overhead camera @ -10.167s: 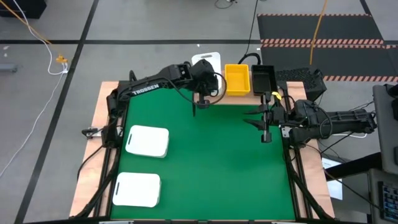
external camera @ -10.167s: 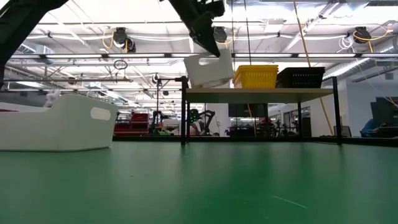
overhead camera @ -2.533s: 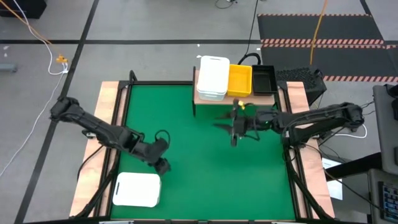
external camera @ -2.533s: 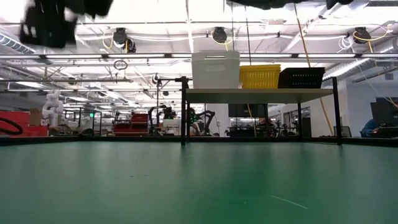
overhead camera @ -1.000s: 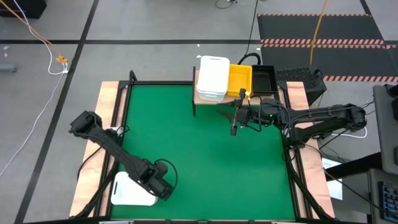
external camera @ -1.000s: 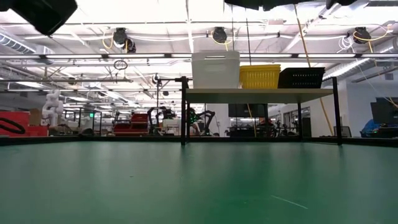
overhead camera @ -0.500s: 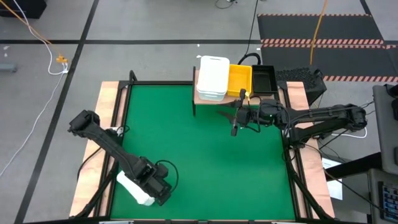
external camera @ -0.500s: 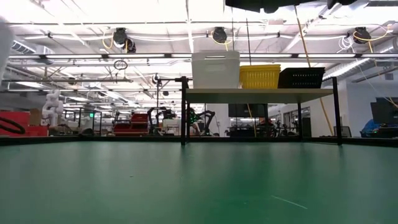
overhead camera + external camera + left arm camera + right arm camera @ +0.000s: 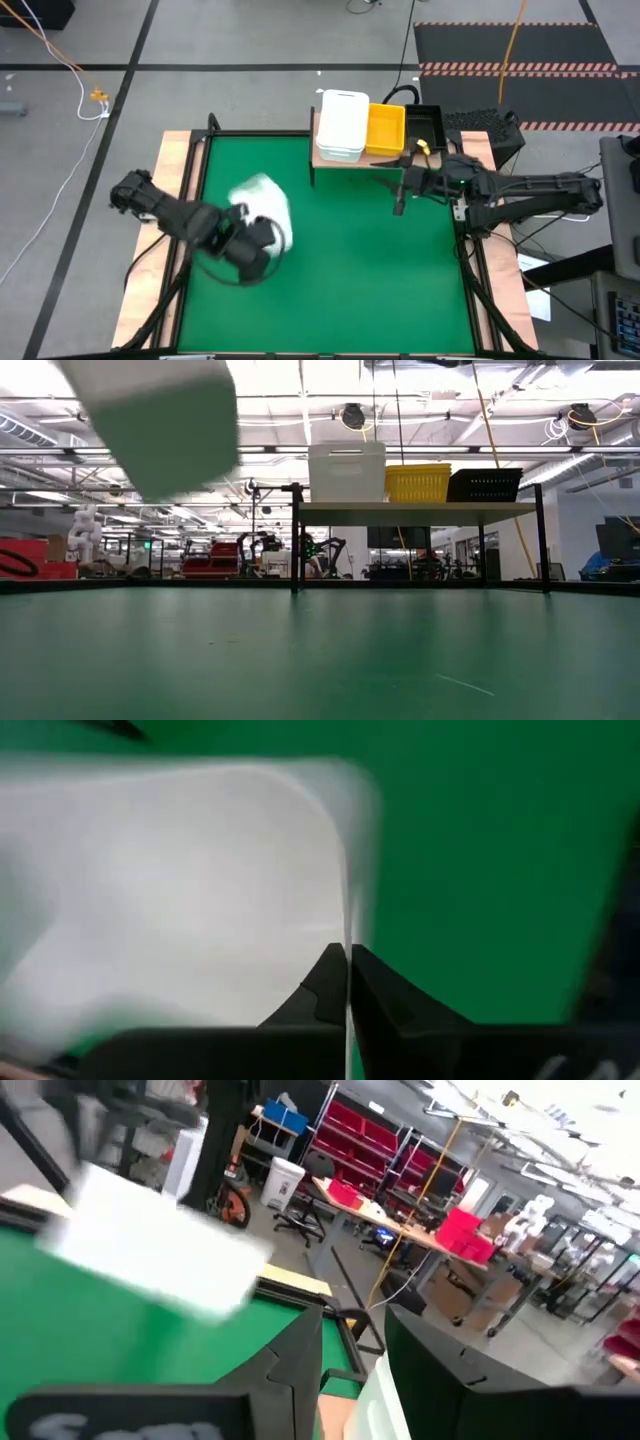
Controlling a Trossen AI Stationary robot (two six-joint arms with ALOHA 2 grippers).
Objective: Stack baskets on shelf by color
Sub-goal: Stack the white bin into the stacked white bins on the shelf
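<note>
Nearest, at the table's [image 9: 330, 290] left side: left claw [image 9: 262, 238] pinched tight on the rim of a white basket [image 9: 265, 203], fingers [image 9: 335, 985] meeting on its thin wall, basket lifted clear of the green surface and blurred. Seen high at the left of the low view too [image 9: 160, 420]. Farther back, right claw [image 9: 400, 195] hanging over the green just in front of the shelf [image 9: 330, 158], fingers spread apart, gripping nothing. Farthest, on the shelf: white stack [image 9: 342, 123] at the left end, yellow basket [image 9: 385, 128] touching it in the middle, black basket [image 9: 425, 122] at the right end.
</note>
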